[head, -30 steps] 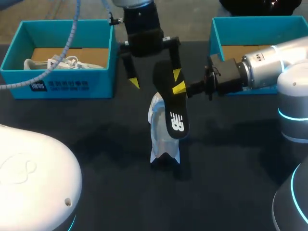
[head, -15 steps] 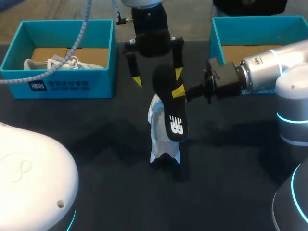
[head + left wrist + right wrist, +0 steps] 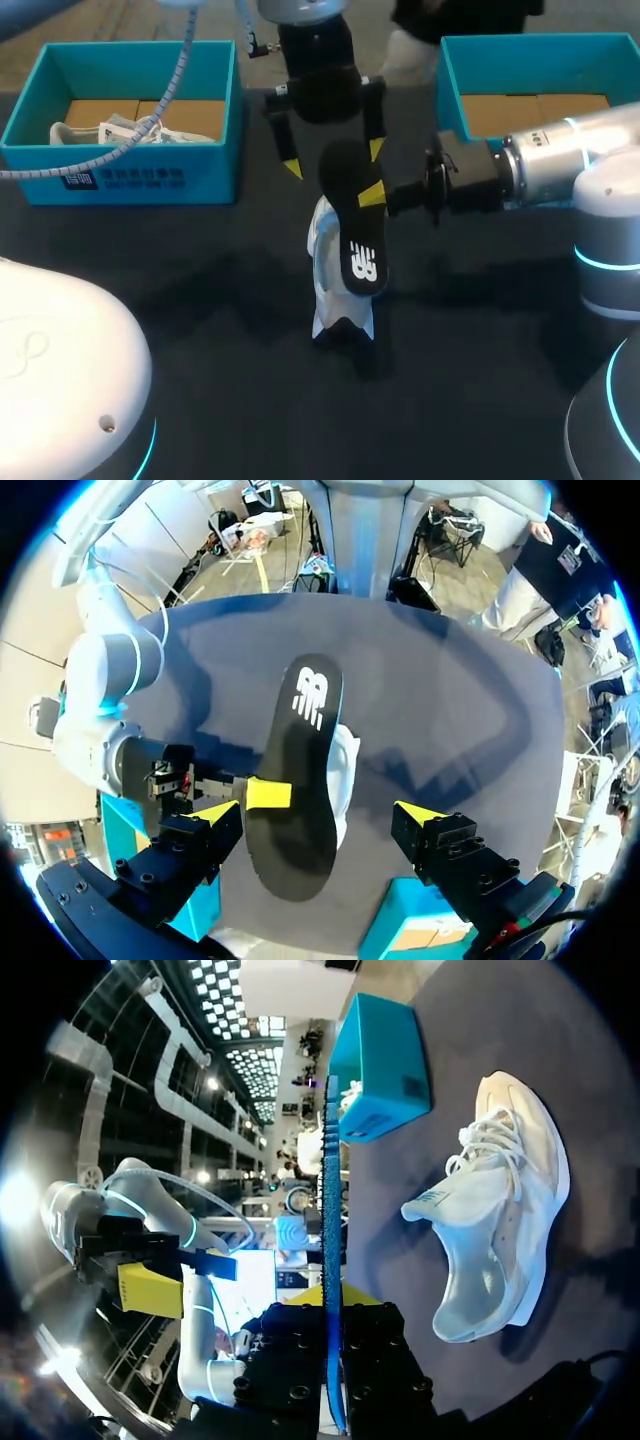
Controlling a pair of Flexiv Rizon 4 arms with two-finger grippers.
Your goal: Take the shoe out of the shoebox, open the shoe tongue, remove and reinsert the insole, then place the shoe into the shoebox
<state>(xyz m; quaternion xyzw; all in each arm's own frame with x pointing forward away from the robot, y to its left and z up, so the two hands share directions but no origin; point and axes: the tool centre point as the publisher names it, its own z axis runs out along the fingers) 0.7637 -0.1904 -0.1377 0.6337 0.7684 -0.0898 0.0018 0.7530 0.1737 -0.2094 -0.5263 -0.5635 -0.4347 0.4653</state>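
Note:
My right gripper (image 3: 373, 192) is shut on a black insole (image 3: 353, 222) and holds it in the air, edge-on in its own view (image 3: 331, 1210). The white shoe (image 3: 336, 285) lies on the dark table beneath the insole (image 3: 295, 780), and it also shows beside my right gripper (image 3: 331, 1305), laces up (image 3: 500, 1210). My left gripper (image 3: 332, 158) hangs open above the insole's upper end. Its wide-apart fingers (image 3: 318, 813) straddle that end without gripping it. The right gripper's yellow tip (image 3: 268, 793) pinches the insole's edge.
A teal shoebox (image 3: 120, 175) at the back left holds another white shoe (image 3: 115, 130). A second teal shoebox (image 3: 455, 60) stands at the back right behind my right arm. The near box side shows in the right wrist view (image 3: 380, 1060).
My left gripper has shifted a little to the right, closer over the insole's top. The right gripper still holds the insole in almost the same place.

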